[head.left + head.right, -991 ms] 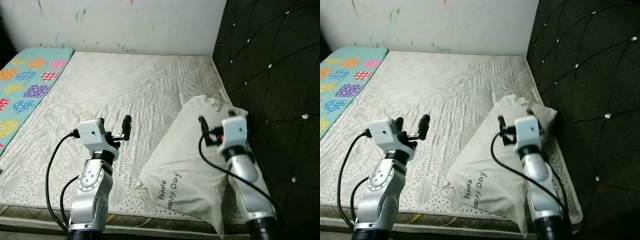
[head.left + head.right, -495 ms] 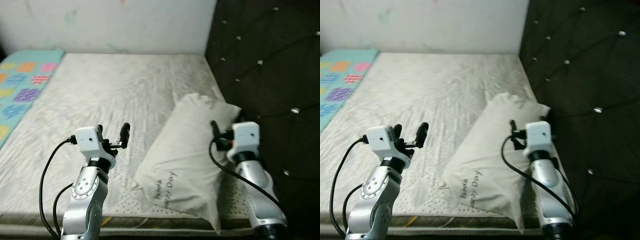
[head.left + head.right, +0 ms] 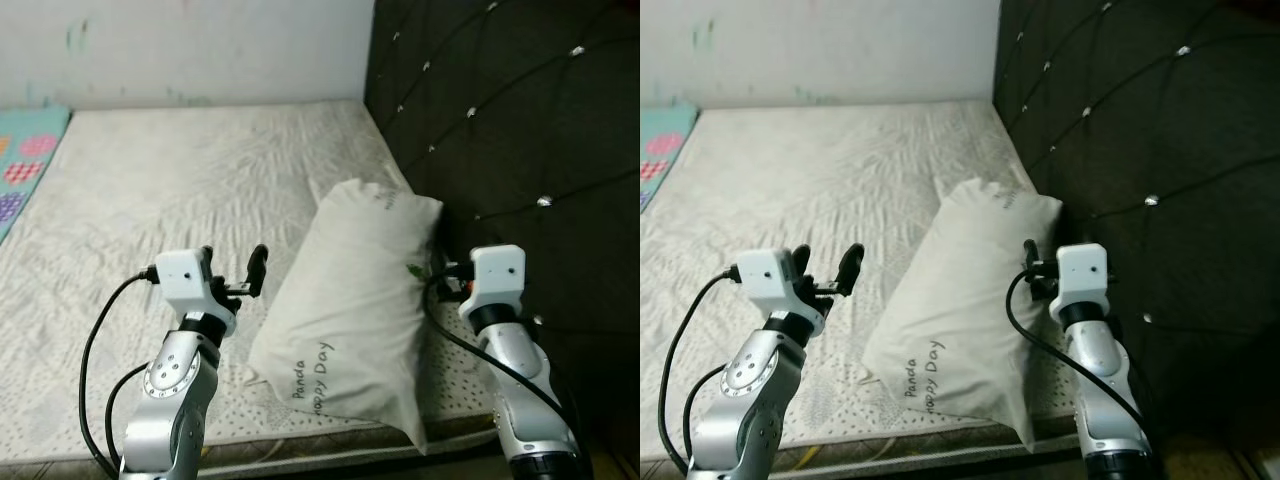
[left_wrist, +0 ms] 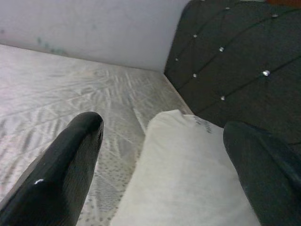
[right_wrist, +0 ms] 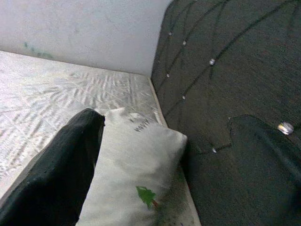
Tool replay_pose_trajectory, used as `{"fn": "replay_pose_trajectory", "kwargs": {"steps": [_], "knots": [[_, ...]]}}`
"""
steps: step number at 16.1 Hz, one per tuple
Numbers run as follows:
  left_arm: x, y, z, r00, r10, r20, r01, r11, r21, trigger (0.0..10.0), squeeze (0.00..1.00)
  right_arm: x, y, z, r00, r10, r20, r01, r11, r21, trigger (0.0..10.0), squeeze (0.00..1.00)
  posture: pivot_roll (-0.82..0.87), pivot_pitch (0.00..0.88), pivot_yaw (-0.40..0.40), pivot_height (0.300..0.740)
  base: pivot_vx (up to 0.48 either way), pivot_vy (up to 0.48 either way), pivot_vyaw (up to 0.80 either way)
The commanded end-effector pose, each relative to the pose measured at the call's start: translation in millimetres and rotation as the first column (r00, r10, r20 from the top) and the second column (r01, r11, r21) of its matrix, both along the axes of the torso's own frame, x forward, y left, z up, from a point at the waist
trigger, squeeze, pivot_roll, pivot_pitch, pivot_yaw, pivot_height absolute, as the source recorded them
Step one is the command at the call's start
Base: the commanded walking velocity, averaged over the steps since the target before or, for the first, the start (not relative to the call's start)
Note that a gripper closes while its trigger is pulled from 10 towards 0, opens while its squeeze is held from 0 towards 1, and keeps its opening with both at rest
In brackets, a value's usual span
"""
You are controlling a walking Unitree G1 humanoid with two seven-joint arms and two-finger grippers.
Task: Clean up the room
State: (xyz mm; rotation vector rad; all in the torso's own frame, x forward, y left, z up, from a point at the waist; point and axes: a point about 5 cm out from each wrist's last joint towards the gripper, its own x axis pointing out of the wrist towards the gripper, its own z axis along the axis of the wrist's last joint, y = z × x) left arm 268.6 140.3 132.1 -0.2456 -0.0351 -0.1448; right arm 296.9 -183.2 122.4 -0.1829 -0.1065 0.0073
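Observation:
A cream pillow (image 3: 350, 300) printed "Panda Happy Day" lies on the bare mattress (image 3: 180, 190), its far corner against the dark headboard. My left gripper (image 3: 232, 265) hovers open just left of the pillow, nothing between its fingers; in the left wrist view the pillow (image 4: 188, 165) lies ahead between the two black fingers (image 4: 61, 174). My right gripper (image 3: 1035, 270) is open at the pillow's right edge, between the pillow and the headboard. In the right wrist view one finger (image 5: 61, 174) is over the pillow (image 5: 136, 174) and the other is against the headboard.
A black tufted headboard (image 3: 500, 130) with shiny studs runs along the right side of the bed. A white wall (image 3: 200, 40) stands behind. A corner of a colourful patterned blanket (image 3: 20, 165) lies at the far left. The mattress's front edge (image 3: 300, 445) is just below my arms.
The whole view has swung to the right, so most of the blanket has left the picture. My right gripper has gone from above the pillow to its right edge by the headboard.

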Motion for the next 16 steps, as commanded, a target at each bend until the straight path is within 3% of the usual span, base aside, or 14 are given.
{"fn": "replay_pose_trajectory", "kwargs": {"steps": [1, 4, 7, 10, 16], "knots": [[-5.7, 2.4, 0.6, 1.000, 0.005, -0.009, -0.005, 1.000, 0.014, 10.0, 0.00, 0.5, 2.3, 5.2, 1.000, 0.003, 0.014, -0.003, 1.000, 0.013, 10.0, 0.00, -0.05, 0.080, 0.027, 0.740, 0.000, 0.000, 0.00], [-11.5, -1.5, -5.0, 0.999, -0.025, -0.035, 0.025, 1.000, 0.012, 10.0, 0.00, -0.7, 9.4, 4.8, 0.999, 0.034, 0.007, -0.034, 0.999, 0.005, 10.0, 0.00, -0.05, 0.080, 0.015, 0.740, 0.000, 0.000, 0.00], [-15.3, -2.6, -4.9, 0.998, -0.043, -0.043, 0.044, 0.999, 0.024, 10.0, 0.00, -3.3, 6.0, 3.3, 1.000, 0.030, -0.006, -0.030, 1.000, -0.001, 10.0, 0.00, -0.05, 0.081, 0.014, 0.740, 0.000, 0.000, 0.00], [-22.5, 7.8, -7.7, 0.998, -0.007, -0.063, 0.009, 1.000, 0.029, 10.0, 0.00, -13.1, 3.1, -3.6, 0.998, 0.036, -0.049, -0.035, 0.999, 0.032, 10.0, 0.00, -0.05, 0.099, 0.014, 0.740, 0.000, 0.000, 0.00], [-27.5, 20.2, 0.6, 0.997, 0.075, -0.029, -0.074, 0.997, 0.033, 10.0, 0.00, -20.5, 12.9, -6.9, 0.990, 0.112, -0.080, -0.109, 0.993, 0.043, 10.0, 0.00, -0.04, 0.142, 0.006, 0.740, 0.000, 0.000, 0.00]]}}
